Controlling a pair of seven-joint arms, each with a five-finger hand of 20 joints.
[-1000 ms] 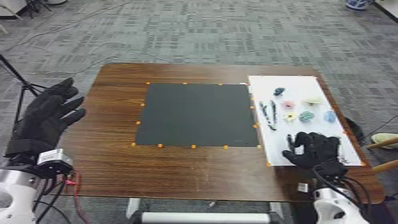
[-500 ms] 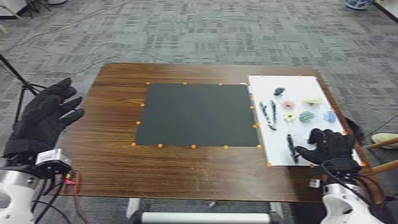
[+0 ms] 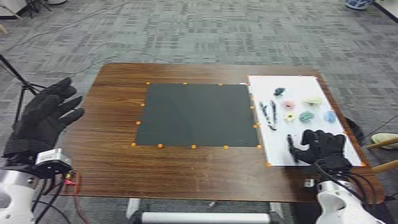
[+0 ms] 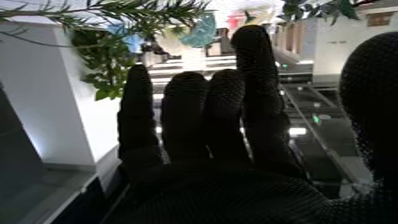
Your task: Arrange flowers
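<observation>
The right hand [image 3: 327, 150], fingers curled and thumb wide, is over the white sheet [image 3: 293, 84], with the pink flower [image 3: 288, 105] and blue flower [image 3: 330, 116] beyond it; the left hand [image 3: 37, 117], fingers extended, is well apart.

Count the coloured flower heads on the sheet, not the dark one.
5: pink and cream farther off; yellow, teal and blue in a nearer row. The right robot hand may hide more.

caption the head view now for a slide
Right hand over the white sheet's near end, small flowers lying beyond.
</observation>
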